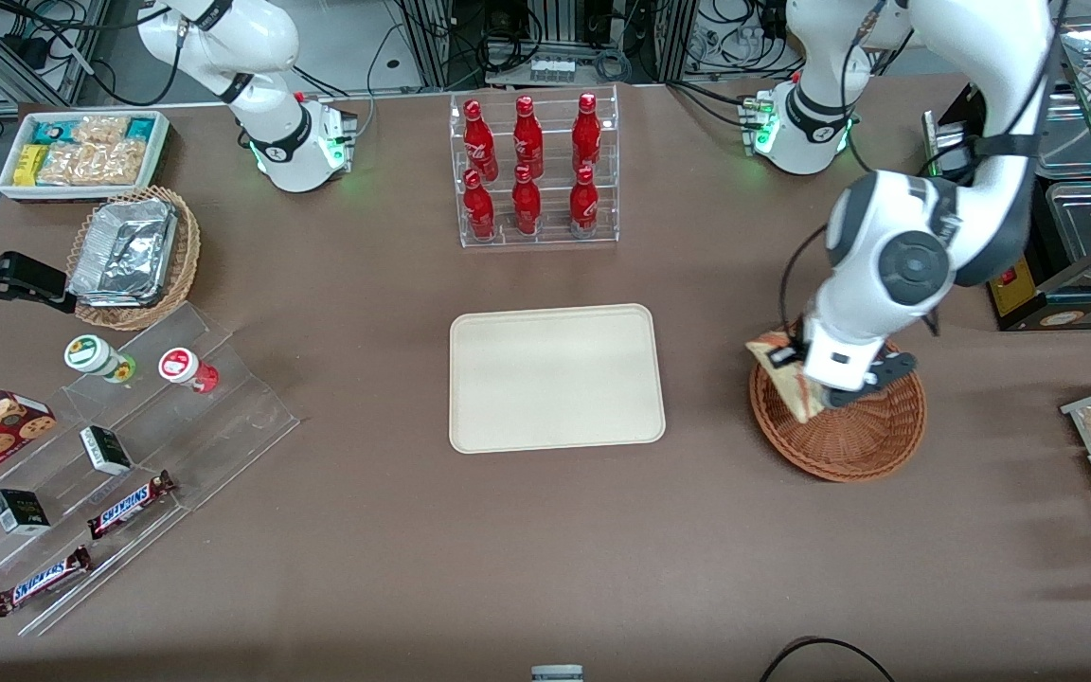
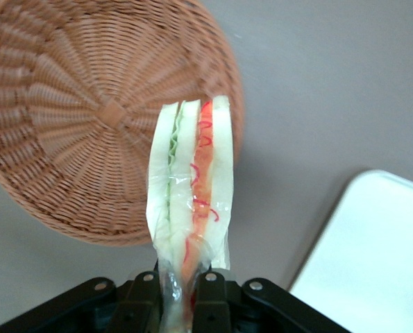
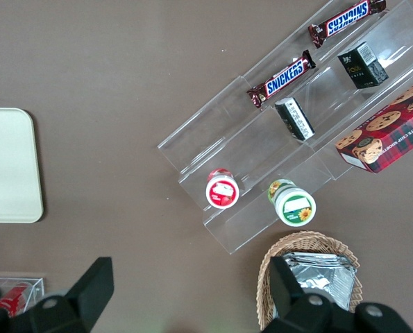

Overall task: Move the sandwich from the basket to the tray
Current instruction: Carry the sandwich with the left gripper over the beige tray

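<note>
Item: sandwich point(image 2: 191, 201), wrapped in clear film. Gripper point(image 2: 180, 295) is clamping it by one narrow end, holding it raised above the basket point(image 1: 863, 436), over the rim nearest the tray point(image 1: 555, 379). Tray is lying at approx. 9 o'clock from basket in front view, bare surface.

Handling est.: light, soft bread, crushes easily; film prob. slippery, so wedge may be sagging or sliding. Best hold: across flat bread faces nr the thick end, moderate squeeze.

Reddish-brown woven basket point(image 1: 863, 431); cream-beige tray point(image 1: 556, 379); pale sandwich point(image 2: 192, 187), red and green layers.
</note>
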{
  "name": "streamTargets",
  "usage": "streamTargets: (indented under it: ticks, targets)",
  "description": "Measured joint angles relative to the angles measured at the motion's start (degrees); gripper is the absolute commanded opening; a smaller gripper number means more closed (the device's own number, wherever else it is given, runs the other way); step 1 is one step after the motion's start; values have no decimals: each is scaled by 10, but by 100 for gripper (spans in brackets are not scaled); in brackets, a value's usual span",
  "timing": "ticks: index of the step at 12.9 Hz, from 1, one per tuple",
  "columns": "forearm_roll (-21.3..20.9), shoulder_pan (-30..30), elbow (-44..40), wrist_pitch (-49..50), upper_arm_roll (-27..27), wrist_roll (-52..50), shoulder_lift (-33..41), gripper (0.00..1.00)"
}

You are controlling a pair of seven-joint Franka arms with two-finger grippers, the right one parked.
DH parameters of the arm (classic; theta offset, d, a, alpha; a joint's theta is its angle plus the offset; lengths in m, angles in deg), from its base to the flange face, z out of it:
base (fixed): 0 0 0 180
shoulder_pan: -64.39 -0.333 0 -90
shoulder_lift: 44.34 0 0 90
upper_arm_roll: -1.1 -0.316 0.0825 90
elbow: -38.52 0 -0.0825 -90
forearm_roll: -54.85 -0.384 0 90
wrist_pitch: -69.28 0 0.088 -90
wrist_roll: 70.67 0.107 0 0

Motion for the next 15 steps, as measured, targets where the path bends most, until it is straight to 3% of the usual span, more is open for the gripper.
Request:
streamTargets:
  ticks: [5,15]
  targets:
    - [0,103,-49,4,2,19,-37,0]
    - [0,236,-309,55,1,-48,-254,0]
